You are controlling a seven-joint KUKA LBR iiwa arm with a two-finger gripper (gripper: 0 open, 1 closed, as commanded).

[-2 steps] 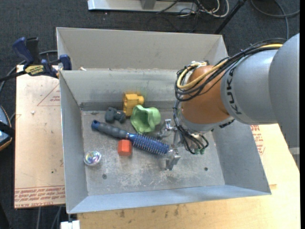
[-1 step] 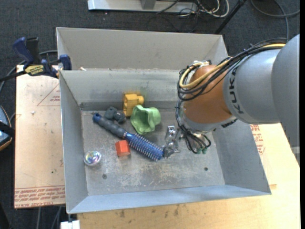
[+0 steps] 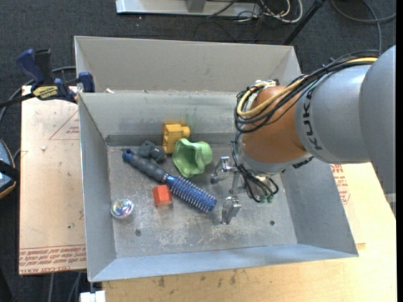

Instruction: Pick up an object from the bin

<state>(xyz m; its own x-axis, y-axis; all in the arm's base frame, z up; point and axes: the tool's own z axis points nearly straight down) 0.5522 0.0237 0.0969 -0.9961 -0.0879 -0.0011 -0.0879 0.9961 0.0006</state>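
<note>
Pincer position is low over the floor of the grey bin, right of centre. We read its two fingers as spread wide, one toward the back wall and one toward the front, with only bare metal between them. The nearest thing is the blue brush, which lies just to the left of the pincer. Its bristled head ends close beside the front finger; we cannot tell whether the two touch. Its long axis runs diagonally, from the dark handle at back left to the bristles at front right, so it points toward the pincer rather than across the gap. We judge that a grasp calls for a shift to the left and a wrist turn that sets the fingers across that axis. A green cup-shaped piece sits just behind the brush, and an orange block sits just beside its front edge.
</note>
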